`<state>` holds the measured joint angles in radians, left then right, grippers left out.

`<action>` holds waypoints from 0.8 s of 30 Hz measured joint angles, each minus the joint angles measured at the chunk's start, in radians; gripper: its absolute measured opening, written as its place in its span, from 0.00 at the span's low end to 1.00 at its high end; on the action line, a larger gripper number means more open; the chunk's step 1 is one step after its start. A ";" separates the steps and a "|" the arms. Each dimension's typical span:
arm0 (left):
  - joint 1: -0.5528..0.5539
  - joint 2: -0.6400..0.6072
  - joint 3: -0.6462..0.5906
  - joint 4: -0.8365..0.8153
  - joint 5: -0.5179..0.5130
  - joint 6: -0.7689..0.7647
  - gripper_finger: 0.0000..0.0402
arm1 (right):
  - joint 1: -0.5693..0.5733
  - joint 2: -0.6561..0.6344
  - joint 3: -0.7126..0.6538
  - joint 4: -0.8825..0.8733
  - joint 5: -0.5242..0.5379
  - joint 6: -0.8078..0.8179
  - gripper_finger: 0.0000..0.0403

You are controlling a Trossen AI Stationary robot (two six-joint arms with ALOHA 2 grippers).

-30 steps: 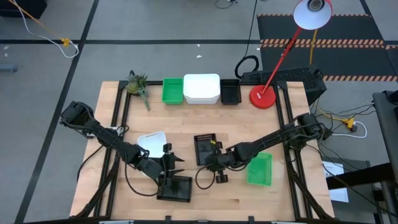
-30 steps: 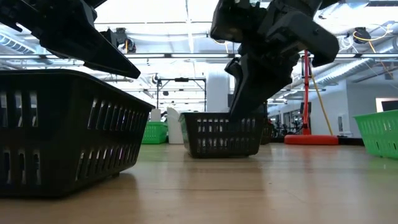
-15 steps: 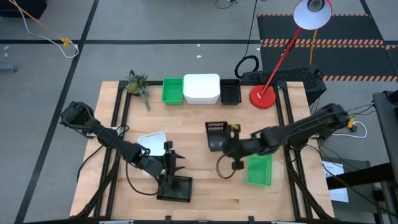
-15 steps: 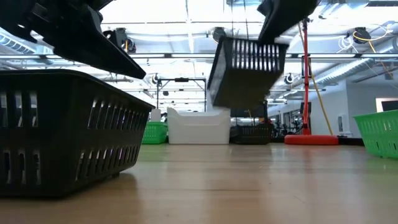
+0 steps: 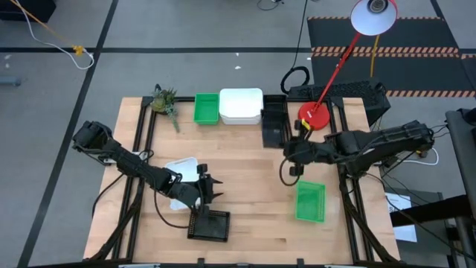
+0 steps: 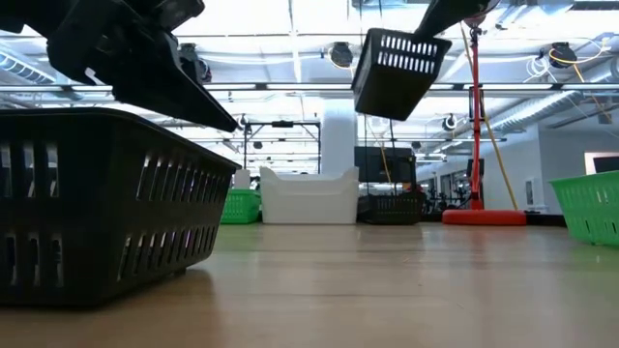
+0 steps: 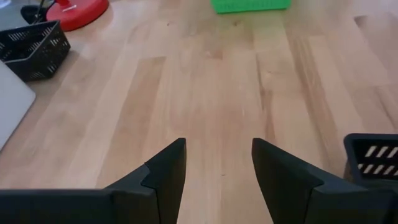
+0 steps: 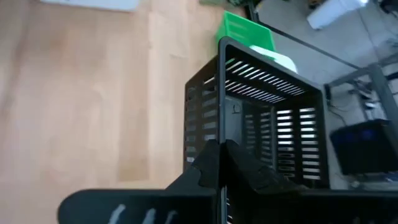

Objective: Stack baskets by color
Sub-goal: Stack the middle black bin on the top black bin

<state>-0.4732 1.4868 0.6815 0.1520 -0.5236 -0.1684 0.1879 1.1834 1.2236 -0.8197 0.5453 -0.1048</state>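
Observation:
My right gripper (image 5: 288, 143) is shut on a black basket (image 5: 273, 132), held up in the air beside the black basket (image 5: 274, 102) of the far row; in the low view the held basket (image 6: 398, 73) hangs tilted. That row also has a green basket (image 5: 207, 109) and a white basket (image 5: 241, 106), all resting on their bottoms. My left gripper (image 5: 211, 186) stands open over bare wood, just beyond another black basket (image 5: 209, 225) near the front edge. A white basket (image 5: 181, 169) lies by the left arm and a green basket (image 5: 310, 202) at the right. My right gripper pinches the rim of one wall (image 8: 217, 134) of the black basket, one finger outside the wall and one inside. The fingers come from the table's right, slanting down. The basket is lifted clear of the table and tilted.
A red lamp base (image 5: 314, 116) stands right of the far row, close to the held basket, with its stem rising toward the right. A small green plant (image 5: 165, 100) sits at the far left. Bare wood lies in the table's middle (image 5: 245, 179).
My right gripper has risen from the table's middle and swung toward the far edge and the right, carrying the black basket. The basket has come off the table, tipped over, and now hangs beside the far row's black basket.

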 joint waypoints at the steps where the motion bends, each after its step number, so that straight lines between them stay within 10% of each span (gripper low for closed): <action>1: 0.000 0.000 0.000 0.000 0.000 -0.002 0.46 | -0.011 -0.002 0.000 -0.001 0.002 -0.020 0.01; 24: 0.056 0.000 0.000 0.002 0.000 0.000 0.46 | -0.290 -0.076 0.000 0.008 -0.001 -0.311 0.01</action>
<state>-0.4175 1.4868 0.6815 0.1535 -0.5232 -0.1680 -0.1021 1.1070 1.2236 -0.8121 0.5447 -0.4159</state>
